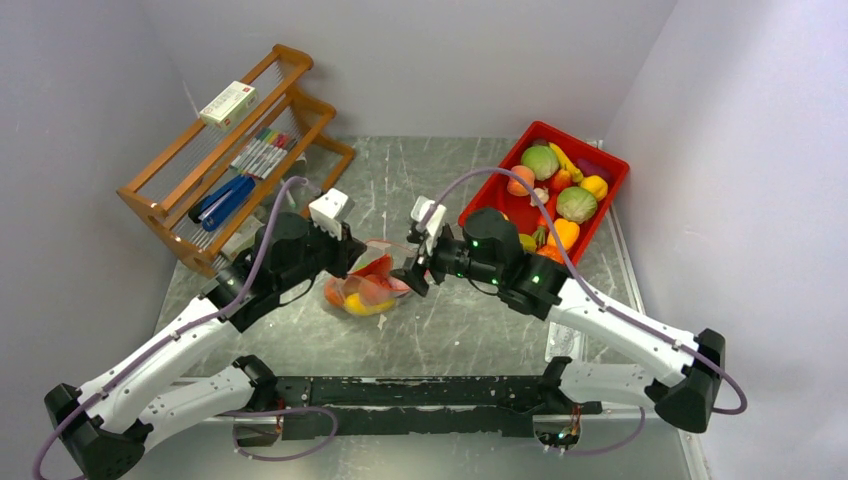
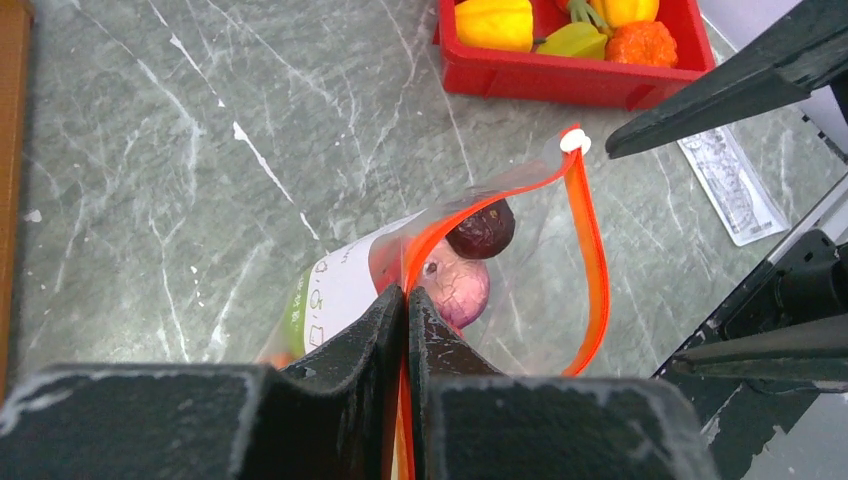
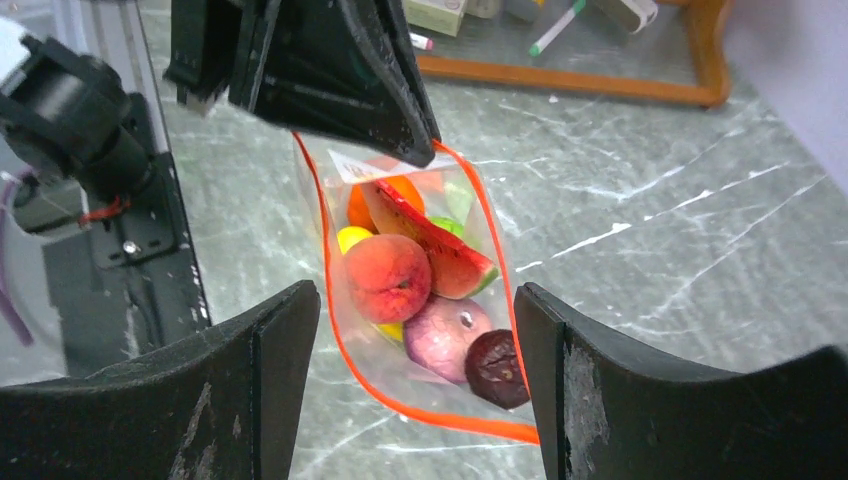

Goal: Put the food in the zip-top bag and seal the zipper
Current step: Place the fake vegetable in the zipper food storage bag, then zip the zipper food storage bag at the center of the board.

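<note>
Wooden rack (image 1: 235,150) stands far left, markers on its shelf. Next, the left gripper (image 2: 406,296) is pinched shut on the orange-red zipper (image 2: 592,230) of the zip-top bag (image 1: 368,287), at mid-table with food inside (a peach (image 3: 388,277) and a watermelon slice (image 3: 445,250) among it). The right gripper (image 3: 415,295) hangs just beside the bag, jaws spread wide, holding nothing. Farther right, a red tray (image 2: 560,82) holds more toy produce (image 1: 560,190).
</note>
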`<act>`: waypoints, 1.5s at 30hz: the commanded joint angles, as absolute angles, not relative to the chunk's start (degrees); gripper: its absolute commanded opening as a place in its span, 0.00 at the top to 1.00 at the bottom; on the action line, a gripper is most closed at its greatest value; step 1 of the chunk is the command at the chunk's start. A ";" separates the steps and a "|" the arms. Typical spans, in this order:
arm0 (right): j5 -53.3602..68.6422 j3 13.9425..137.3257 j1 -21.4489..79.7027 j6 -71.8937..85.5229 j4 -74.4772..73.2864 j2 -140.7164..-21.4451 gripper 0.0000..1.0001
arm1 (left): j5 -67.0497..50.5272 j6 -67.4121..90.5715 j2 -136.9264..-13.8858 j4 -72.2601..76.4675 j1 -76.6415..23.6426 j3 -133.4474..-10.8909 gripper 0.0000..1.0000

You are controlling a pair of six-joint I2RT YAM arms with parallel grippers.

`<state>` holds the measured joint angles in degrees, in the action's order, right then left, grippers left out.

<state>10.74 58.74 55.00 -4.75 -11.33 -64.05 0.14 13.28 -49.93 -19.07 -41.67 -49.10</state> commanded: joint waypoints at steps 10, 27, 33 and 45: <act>6.90 49.53 54.63 -14.10 -13.14 -58.44 0.31 | 1.56 2.34 -51.12 -26.89 -39.86 -55.37 0.93; 35.68 49.11 29.23 -29.37 -7.33 -59.30 0.26 | -12.78 -8.28 -51.40 -28.95 -31.46 -57.80 0.93; 51.32 47.94 23.39 -32.03 -2.31 -65.62 0.32 | -12.11 -7.36 -51.93 -28.38 -31.46 -57.42 0.93; 56.59 33.09 25.52 -31.43 19.59 -66.10 0.38 | -11.27 -5.66 -49.82 -26.63 -31.46 -54.61 0.93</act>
